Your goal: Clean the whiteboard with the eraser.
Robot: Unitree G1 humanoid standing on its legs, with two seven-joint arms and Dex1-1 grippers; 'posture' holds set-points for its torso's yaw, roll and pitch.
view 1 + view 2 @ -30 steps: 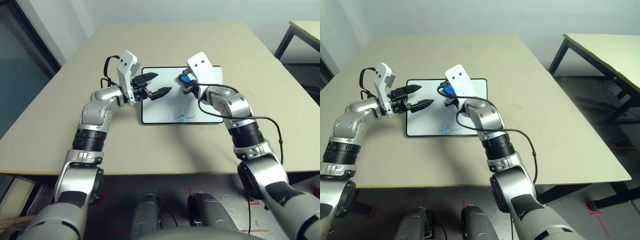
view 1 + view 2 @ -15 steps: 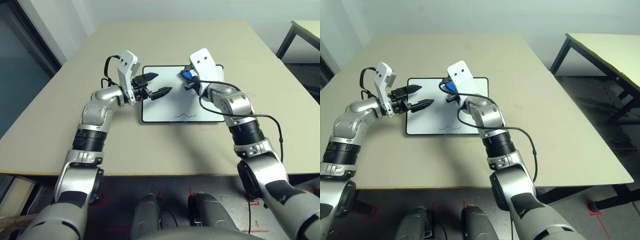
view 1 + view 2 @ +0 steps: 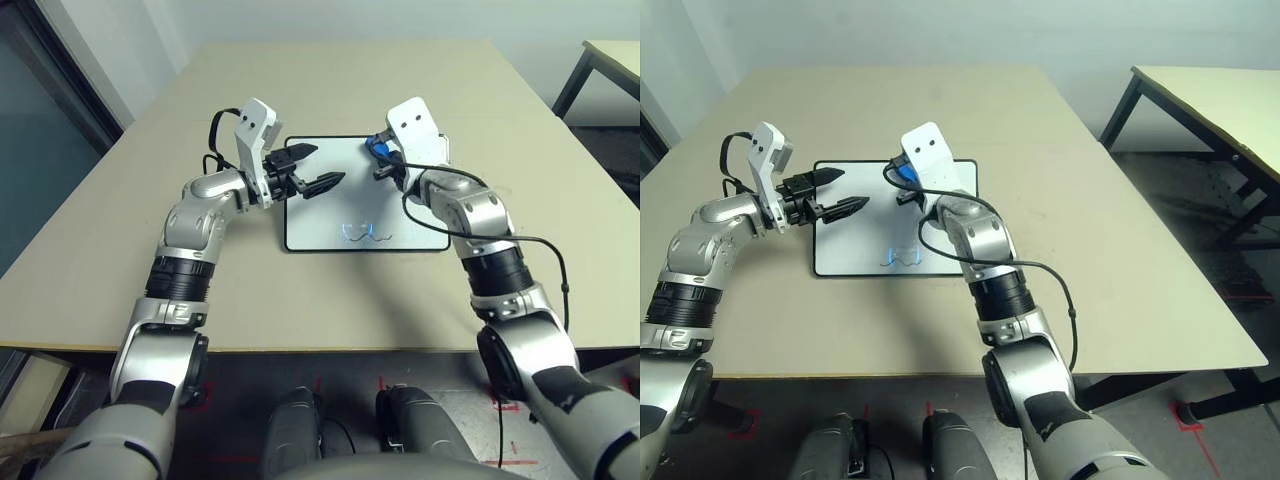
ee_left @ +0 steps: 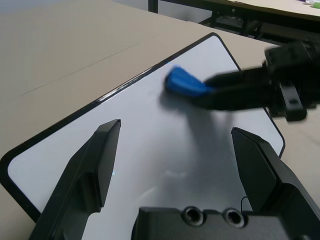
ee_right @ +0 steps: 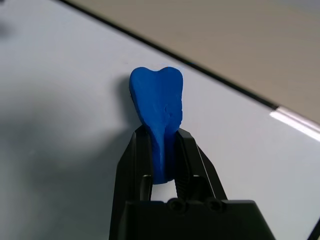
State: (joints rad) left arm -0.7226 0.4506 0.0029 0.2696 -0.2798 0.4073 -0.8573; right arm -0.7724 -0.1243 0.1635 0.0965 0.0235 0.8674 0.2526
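Note:
The whiteboard [image 3: 345, 200] lies flat mid-table, with a faint squiggle [image 3: 362, 232] near its front edge. My right gripper [image 3: 382, 158] is shut on the blue eraser [image 3: 377, 148] over the board's far right part. In the right wrist view, the eraser [image 5: 157, 105] is pinched between the black fingers [image 5: 137, 160] and its end is on or just above the white surface. My left gripper [image 3: 325, 166] hovers open over the board's left side, with nothing between its fingers [image 4: 100, 160]. The left wrist view shows the eraser [image 4: 184, 84] ahead, held over the board [image 4: 145, 135].
The beige table [image 3: 340, 90] extends around the board on all sides. A second table [image 3: 1210, 100] with black legs stands to the right, across a gap. A black cable [image 3: 530, 240] loops off my right forearm.
My right gripper has carried the eraser a little farther back and to the right over the board. The squiggle near the front edge looks slightly different. My left arm holds still.

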